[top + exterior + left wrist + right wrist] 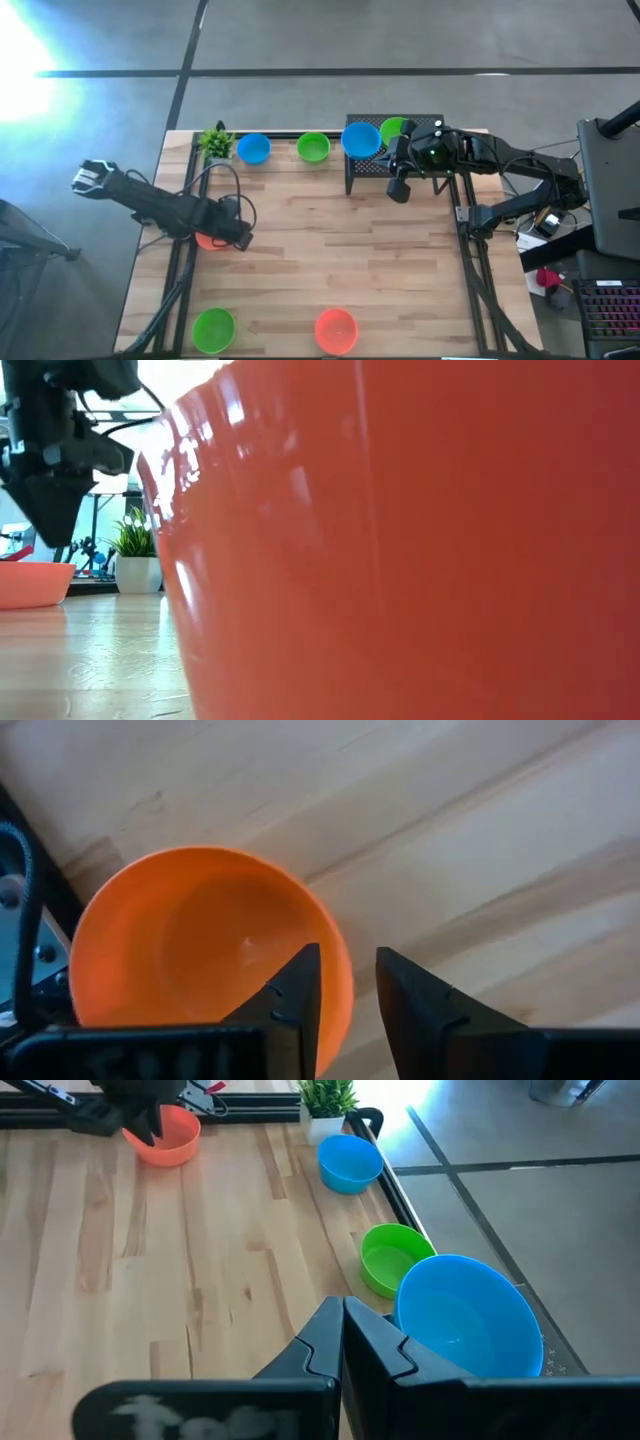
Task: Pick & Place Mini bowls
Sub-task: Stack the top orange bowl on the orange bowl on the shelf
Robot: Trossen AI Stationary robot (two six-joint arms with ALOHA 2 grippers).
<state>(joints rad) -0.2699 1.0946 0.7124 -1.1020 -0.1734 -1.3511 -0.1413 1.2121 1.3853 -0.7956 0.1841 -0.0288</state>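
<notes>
Left gripper (345, 995): jaws parted, just above the rim of a glossy orange-red plastic mini bowl (195, 945); not clenched. The bowl sits on the pale wooden table (480, 870).

Right gripper (343, 1340): jaws pressed together, grasping nothing. A large blue plastic bowl (470, 1320) lies just beside them, a green bowl (392, 1258) beyond it.

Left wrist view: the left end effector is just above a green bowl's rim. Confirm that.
Wrong colour: the left wrist view shows the bowl is orange-red, not green. The left end effector, open, is indeed just above its rim.
</notes>
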